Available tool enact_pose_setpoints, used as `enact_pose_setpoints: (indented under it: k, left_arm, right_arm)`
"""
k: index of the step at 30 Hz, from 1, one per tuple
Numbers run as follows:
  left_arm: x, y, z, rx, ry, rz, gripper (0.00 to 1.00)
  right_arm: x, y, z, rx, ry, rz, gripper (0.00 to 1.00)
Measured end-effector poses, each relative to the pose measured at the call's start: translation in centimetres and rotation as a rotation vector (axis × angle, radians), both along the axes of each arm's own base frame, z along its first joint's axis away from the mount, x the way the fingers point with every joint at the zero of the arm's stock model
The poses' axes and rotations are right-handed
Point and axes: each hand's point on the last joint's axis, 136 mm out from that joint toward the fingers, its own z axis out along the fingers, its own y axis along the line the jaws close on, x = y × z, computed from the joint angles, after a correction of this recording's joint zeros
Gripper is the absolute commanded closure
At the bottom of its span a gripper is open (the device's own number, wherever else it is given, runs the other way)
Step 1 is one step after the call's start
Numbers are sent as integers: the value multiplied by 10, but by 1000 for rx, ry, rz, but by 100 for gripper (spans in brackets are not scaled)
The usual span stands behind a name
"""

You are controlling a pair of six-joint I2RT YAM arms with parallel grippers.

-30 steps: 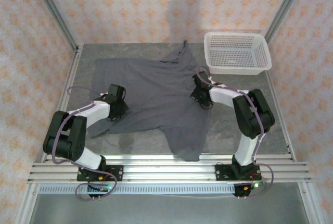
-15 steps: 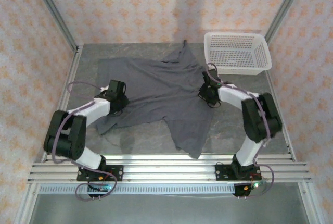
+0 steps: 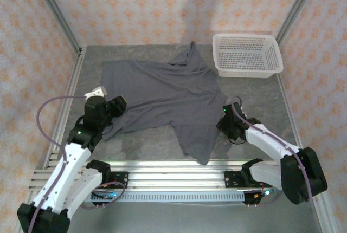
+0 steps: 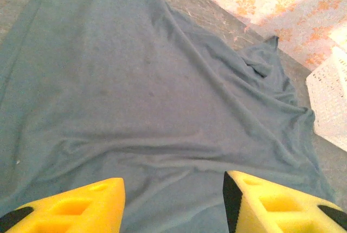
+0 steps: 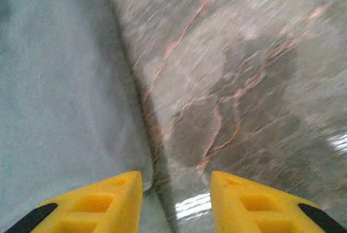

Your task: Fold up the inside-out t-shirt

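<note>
The t-shirt point(image 3: 162, 95) is lying spread on the table point(image 3: 260, 92). The left gripper point(image 4: 173, 200) is hovering over it, jaws spread; the right gripper point(image 5: 176, 200), jaws spread, is straddling its edge.

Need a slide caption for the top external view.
Inside-out t-shirt spread on the table, white mesh basket far right; left gripper and right gripper open at the shirt's side edges.

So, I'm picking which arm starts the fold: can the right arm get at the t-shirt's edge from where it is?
Probably yes. The right claw is open right at the t-shirt's edge, one finger over cloth, the other over bare table, and nothing lies between it and the fabric.
</note>
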Motion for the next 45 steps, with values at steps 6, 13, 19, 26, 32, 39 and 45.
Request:
enact_pose_setpoints:
  k: [6, 13, 19, 26, 32, 39, 45]
  left_arm:
    - [-9, 2, -17, 10, 62, 1, 48]
    - [-14, 20, -41, 25, 161, 131, 41]
    - [-28, 45, -69, 101, 311, 280, 44]
    - [-33, 35, -114, 125, 546, 228, 47]
    - [-42, 33, -124, 121, 596, 225, 52]
    - [-55, 17, -150, 53, 691, 163, 53]
    - [-58, 6, -160, -9, 706, 135, 69]
  right_arm:
    - [8, 15, -12, 10, 23, 40, 89]
    - [24, 21, -5, 9, 3, 35, 100]
    - [29, -9, 57, -69, -189, -56, 100]
    - [33, -35, 114, -110, -351, -151, 100]
    - [32, -52, 117, -148, -330, -194, 100]
    - [37, -51, 110, -150, -296, -195, 100]
    - [37, -49, 106, -146, -280, -187, 100]
